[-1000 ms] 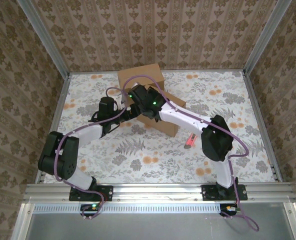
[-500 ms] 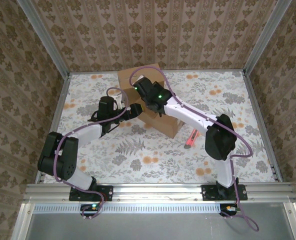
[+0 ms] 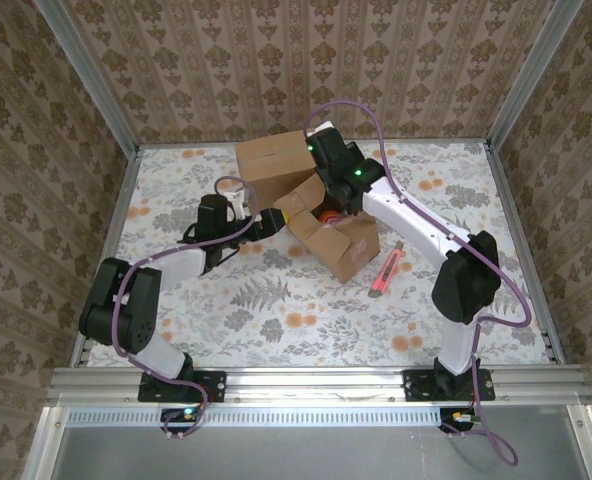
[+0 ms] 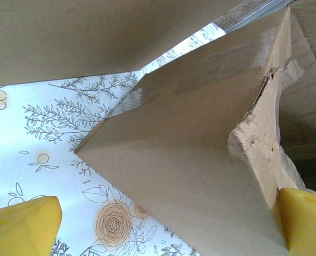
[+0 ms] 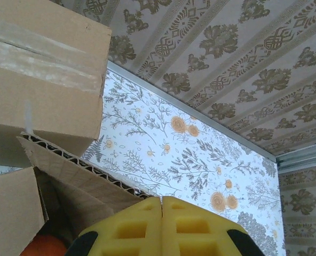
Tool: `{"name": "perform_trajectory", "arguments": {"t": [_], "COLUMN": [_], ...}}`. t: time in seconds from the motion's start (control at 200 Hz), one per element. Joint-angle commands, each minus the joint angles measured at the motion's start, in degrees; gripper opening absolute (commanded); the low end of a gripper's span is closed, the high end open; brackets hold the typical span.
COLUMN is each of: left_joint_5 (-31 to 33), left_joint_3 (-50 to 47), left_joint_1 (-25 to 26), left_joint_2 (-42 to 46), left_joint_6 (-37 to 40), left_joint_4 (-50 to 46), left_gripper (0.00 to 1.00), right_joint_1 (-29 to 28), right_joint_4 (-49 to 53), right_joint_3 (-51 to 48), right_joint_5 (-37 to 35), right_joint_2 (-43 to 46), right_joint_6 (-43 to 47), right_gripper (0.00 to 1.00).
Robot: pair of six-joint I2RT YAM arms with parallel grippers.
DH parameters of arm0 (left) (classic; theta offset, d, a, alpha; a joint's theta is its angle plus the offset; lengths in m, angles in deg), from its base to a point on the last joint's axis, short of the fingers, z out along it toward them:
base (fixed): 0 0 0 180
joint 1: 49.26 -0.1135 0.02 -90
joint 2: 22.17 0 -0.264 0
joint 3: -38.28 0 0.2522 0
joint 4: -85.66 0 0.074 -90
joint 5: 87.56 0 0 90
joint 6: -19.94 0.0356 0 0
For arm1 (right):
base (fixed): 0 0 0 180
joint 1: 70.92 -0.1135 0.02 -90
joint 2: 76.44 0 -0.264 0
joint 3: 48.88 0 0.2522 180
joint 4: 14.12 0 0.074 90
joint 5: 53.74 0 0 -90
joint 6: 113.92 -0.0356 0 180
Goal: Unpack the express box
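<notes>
On the left side of the floral-patterned tabletop [image 3: 226, 300], my left arm reaches in low toward the brown corrugated cardboard express box [image 3: 341, 245], which sits around the middle of the surface, a little toward the far edge. The left fingers [image 4: 24, 226] are spread as wide as they go, and in the left wrist view they straddle a corner of the box wall. The torn edge of a flap lies right against the finger on the right of that view. I read this as bracing rather than a pinch, since nothing is clamped between them.

The box itself is open. A separate, closed box stands behind it toward the far left, with strips of old tape showing on it in the right wrist view, and the open box's flaps are splayed outward. Down in the opening I can see a round orange object [image 3: 326, 213], though I cannot tell what it is or whether anything else lies with it.

Just above that opening hang the right fingers [image 5: 160, 224], pressed together with nothing between them.

Further right, a slim red-pink cutter [image 3: 384, 272] lies flat on the tabletop, just beside the box and apart from both arms.

My judgement: the sealing and the flaps are dealt with, so the opening stage is done. The contents are not yet out, so lifting them clear is what remains.
</notes>
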Motion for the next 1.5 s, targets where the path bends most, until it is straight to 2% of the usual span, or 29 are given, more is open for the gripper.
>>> {"name": "perform_trajectory", "arguments": {"t": [0.0,0.16,0.345,0.545,0.805,0.905,1.175,1.435,1.495], "left_joint_5": [3.4,2.4,3.6,3.5,2.9,2.6,2.7,2.6,2.7], "left_joint_3": [-6.3,-1.7,7.4,12.9,14.7,14.7,14.8,19.9,21.6], "left_joint_1": [-0.3,0.4,1.0,1.4,1.7,1.9,2.8,5.2,7.5], "left_joint_2": [-5.5,-0.6,4.7,6.3,5.6,5.8,8.3,10.4,10.1], "left_joint_6": [6.1,7.7,10.5,11.4,11.4,11.3,10.9,11.3,11.6], "left_joint_4": [-24.1,-29.0,-38.4,-41.7,-41.6,-41.2,-42.2,-45.3,-46.0], "left_gripper": [1.00,1.00,1.00,1.00,1.00,1.00,1.00,1.00,1.00], "right_joint_1": [3.7,3.6,3.6,2.5,-1.6,-2.8,-3.9,-5.6,-5.6], "right_joint_4": [3.3,9.1,15.8,21.1,23.3,24.8,27.0,30.9,32.4], "right_joint_3": [-0.6,-0.7,-2.5,-7.3,-13.3,-13.1,-11.6,-5.7,-4.9], "right_joint_5": [-5.8,-1.5,1.3,4.5,8.3,8.0,6.8,7.6,6.7], "right_joint_2": [2.9,3.1,4.6,8.1,13.6,14.7,17.8,20.3,20.0], "right_joint_6": [-4.0,-9.1,-15.9,-22.6,-26.7,-27.1,-27.3,-30.6,-32.9], "right_gripper": [0.00,0.01,0.32,0.49,0.52,0.56,0.58,0.75,0.78]}}
